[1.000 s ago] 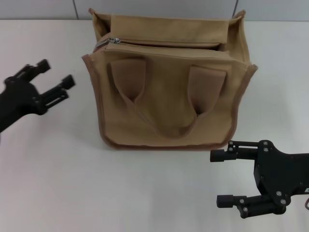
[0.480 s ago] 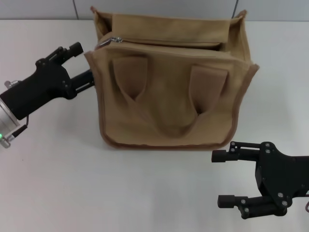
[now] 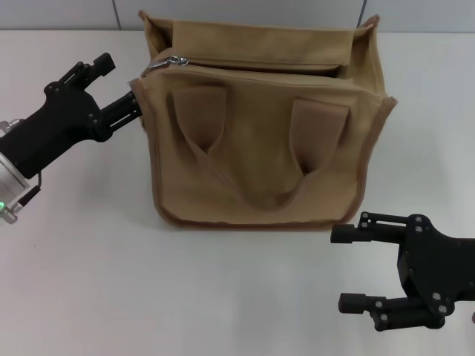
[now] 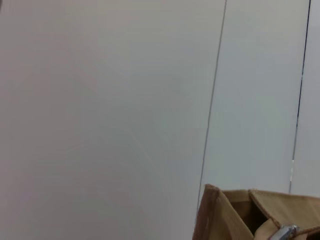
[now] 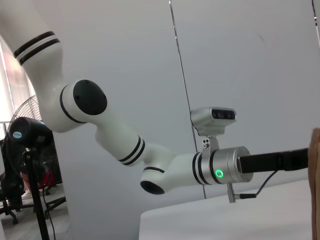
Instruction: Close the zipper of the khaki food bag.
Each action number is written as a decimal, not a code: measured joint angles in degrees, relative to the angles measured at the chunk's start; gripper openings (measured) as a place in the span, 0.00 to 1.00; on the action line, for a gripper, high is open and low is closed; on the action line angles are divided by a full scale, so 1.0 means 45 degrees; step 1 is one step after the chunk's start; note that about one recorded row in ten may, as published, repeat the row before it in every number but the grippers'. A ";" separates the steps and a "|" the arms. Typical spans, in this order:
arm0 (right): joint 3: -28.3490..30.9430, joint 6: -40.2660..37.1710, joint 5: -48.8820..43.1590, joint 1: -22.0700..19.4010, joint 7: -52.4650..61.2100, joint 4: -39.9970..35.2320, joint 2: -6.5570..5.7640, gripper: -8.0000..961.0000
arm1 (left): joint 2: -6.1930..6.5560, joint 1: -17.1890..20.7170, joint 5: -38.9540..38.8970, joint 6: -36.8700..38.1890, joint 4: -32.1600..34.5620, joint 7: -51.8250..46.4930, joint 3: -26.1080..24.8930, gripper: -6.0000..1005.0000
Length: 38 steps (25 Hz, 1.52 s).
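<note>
The khaki food bag (image 3: 260, 159) stands upright in the middle of the white table, handles folded down on its front. The zipper (image 3: 252, 67) runs along its top, with the silver pull tab (image 3: 165, 62) at the bag's left end. My left gripper (image 3: 122, 81) is open right beside the bag's upper left corner, its lower finger at the bag's side edge, a short way left of the pull tab. The left wrist view shows that bag corner (image 4: 220, 217) and the pull tab (image 4: 284, 233). My right gripper (image 3: 342, 268) is open and empty, low at the front right, off the bag.
The white table (image 3: 89, 282) spreads out around the bag, with a grey panelled wall (image 3: 74, 13) behind. The right wrist view shows my left arm (image 5: 220, 167) reaching towards the bag's edge (image 5: 316, 185).
My left gripper has swung in from the far left to the bag's upper left corner. The right gripper has drifted slightly to the right. The bag shifted a little.
</note>
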 joint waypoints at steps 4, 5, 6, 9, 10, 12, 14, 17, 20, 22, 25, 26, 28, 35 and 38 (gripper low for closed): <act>0.0008 -0.0004 0.0000 0.0006 -0.0018 0.0004 0.0012 0.81 | -0.0004 0.0012 -0.0316 -0.0012 -0.0195 0.0376 -0.0010 0.84; 0.0009 -0.0006 0.0000 0.0008 -0.0019 0.0004 0.0012 0.81 | -0.0006 0.0016 -0.0408 0.0003 -0.0210 0.0381 -0.0009 0.84; 0.0011 -0.0016 0.0000 0.0011 -0.0019 0.0004 0.0016 0.81 | -0.0006 0.0016 -0.0489 0.0031 -0.0239 0.0384 -0.0007 0.84; 0.0011 -0.0024 -0.0001 0.0013 -0.0018 0.0013 0.0030 0.81 | -0.0003 -0.0056 -0.0508 -0.0023 -0.0444 0.0448 0.0074 0.84; 0.0011 -0.0024 -0.0001 0.0013 -0.0018 0.0013 0.0030 0.81 | -0.0003 -0.0056 -0.0508 -0.0023 -0.0444 0.0448 0.0074 0.84; 0.0011 -0.0024 -0.0002 0.0005 -0.0020 0.0022 0.0032 0.81 | -0.0002 -0.0136 -0.0404 -0.0232 -0.0602 0.0675 0.0256 0.84; 0.0011 -0.0022 0.0010 0.0008 -0.0039 0.0110 0.0031 0.81 | -0.0002 -0.0183 -0.0394 -0.0396 -0.0806 0.0929 0.0331 0.84; 0.0014 -0.0016 0.0100 0.0026 -0.0142 0.0299 0.0007 0.81 | 0.0001 -0.0201 -0.0636 -0.0471 -0.1031 0.1214 0.0288 0.84; 0.0025 -0.0012 0.0132 0.0028 -0.0200 0.0330 0.0003 0.81 | 0.0007 -0.0164 -0.0606 -0.0378 -0.1052 0.1315 0.0571 0.84; 0.0028 0.0037 0.0136 0.0011 -0.0203 0.0333 0.0000 0.81 | 0.0047 -0.0053 -0.0520 -0.0103 -0.0939 0.1324 0.0962 0.84; 0.0031 0.0084 0.0140 -0.0004 -0.0205 0.0335 -0.0004 0.81 | 0.0089 0.0219 -0.0466 0.0533 -0.0573 0.1260 0.1450 0.84; 0.0040 0.0089 0.0142 0.0001 -0.0208 0.0336 -0.0007 0.81 | 0.0098 0.0342 -0.0432 0.0848 -0.0326 0.1230 0.1633 0.84; 0.0047 0.0093 0.0145 0.0012 -0.0208 0.0335 -0.0008 0.81 | 0.0096 0.0358 -0.0434 0.0945 -0.0242 0.1230 0.1697 0.83; 0.0051 0.0113 0.0153 0.0143 -0.0361 0.0360 0.0004 0.81 | -0.0016 -0.0082 -0.1283 -0.0154 -0.0639 0.1225 0.1602 0.82; 0.0054 0.0116 0.0153 0.0122 -0.0366 0.0360 0.0008 0.81 | -0.0019 -0.0291 -0.1888 -0.0716 -0.0806 0.1236 0.1602 0.82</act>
